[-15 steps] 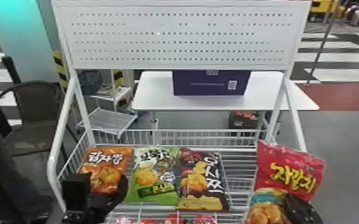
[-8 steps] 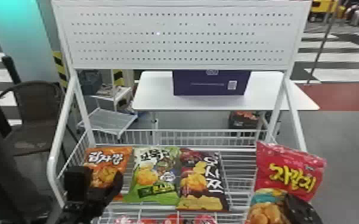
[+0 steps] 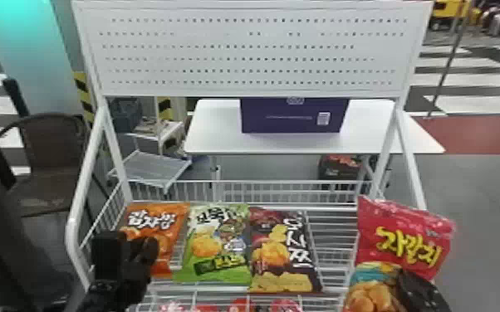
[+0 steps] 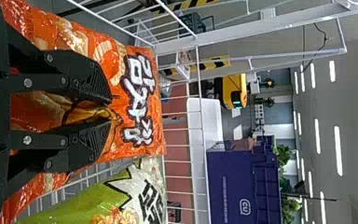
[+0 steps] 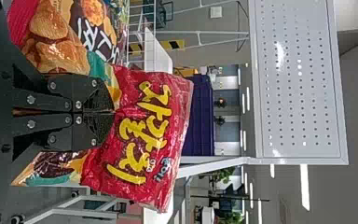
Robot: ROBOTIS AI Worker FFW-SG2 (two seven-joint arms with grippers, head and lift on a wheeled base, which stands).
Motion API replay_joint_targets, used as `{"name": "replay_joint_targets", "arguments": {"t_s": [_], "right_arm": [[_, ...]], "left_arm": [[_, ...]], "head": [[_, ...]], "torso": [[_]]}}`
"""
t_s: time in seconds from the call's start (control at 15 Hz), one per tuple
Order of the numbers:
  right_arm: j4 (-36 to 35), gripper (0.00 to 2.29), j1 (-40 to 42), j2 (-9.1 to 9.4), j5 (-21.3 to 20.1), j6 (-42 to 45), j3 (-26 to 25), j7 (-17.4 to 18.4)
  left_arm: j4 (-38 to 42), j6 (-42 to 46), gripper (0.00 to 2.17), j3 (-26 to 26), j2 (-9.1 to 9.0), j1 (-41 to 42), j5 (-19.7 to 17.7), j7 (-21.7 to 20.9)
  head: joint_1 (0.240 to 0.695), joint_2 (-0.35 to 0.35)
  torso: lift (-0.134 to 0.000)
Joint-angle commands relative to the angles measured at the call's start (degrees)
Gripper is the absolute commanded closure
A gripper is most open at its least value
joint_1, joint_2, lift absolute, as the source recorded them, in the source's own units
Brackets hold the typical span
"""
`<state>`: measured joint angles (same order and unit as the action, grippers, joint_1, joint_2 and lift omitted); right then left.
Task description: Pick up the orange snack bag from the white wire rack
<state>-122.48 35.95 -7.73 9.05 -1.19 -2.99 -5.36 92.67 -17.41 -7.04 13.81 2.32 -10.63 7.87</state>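
Black two-fingered left pincer (image 3: 133,240): set narrow, its flat tips a little apart, with puckered film of the glossy orange snack bag (image 3: 166,213) gathered between them in the left wrist view. Black right pincer (image 3: 415,283): brought together on the middle of a shiny red snack bag with yellow lettering (image 3: 407,236), which stands up at the right side of the rack.

Obscured or cropped: lower front of the orange snack bag, partly behind the left pincer in the head view; its lower end, running behind the black fingers (image 4: 81,77) in the left wrist view; foot of the red bag, cut by the head view's bottom edge; a row of red packets (image 3: 243,306) on a lower tier, likewise cut, contents too small to tell.

Location: orange snack bag at the left end of the white wire rack (image 3: 89,149), face up, directly at the left pincer's tips, its lettered end beyond them. Beside it, one green snack bag (image 3: 220,253); next, one dark brown snack bag with white lettering (image 3: 282,257).
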Motion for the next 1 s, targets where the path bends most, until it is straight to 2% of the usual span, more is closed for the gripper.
{"name": "replay_joint_targets", "arguments": {"t_s": [0.0,0.13,0.2,0.27,0.53,0.93], "right_arm": [[-0.1,2.22,0.0,0.0,0.0,0.0,0.0,0.0],[-0.1,2.22,0.0,0.0,0.1,0.0,0.0,0.0],[-0.1,2.22,0.1,-0.09,0.1,0.0,0.0,0.0],[-0.2,2.22,0.1,0.0,0.1,0.0,0.0,0.0],[-0.6,2.22,0.4,-0.18,0.1,0.2,0.0,0.0],[-0.7,2.22,0.7,-0.09,0.1,0.2,0.1,0.0]], "left_arm": [[0.8,-0.1,1.44,0.1,0.08,0.7,-0.3,0.5],[3.0,-0.1,1.45,0.5,0.08,1.8,-0.4,0.7],[4.0,-0.1,1.67,0.5,0.08,2.5,-1.5,1.4],[5.5,0.2,1.69,0.6,0.08,3.1,-1.8,2.3],[11.3,7.1,1.69,1.4,-0.45,9.5,-4.1,3.1],[19.1,18.8,1.69,0.5,-0.89,21.2,-4.4,3.9]], "head": [[0.499,0.0],[0.499,0.0],[0.499,0.0],[0.499,0.0],[0.499,0.0],[0.499,0.0]], "torso": [[0.0],[0.0],[0.0],[0.0],[0.0],[0.0]]}}
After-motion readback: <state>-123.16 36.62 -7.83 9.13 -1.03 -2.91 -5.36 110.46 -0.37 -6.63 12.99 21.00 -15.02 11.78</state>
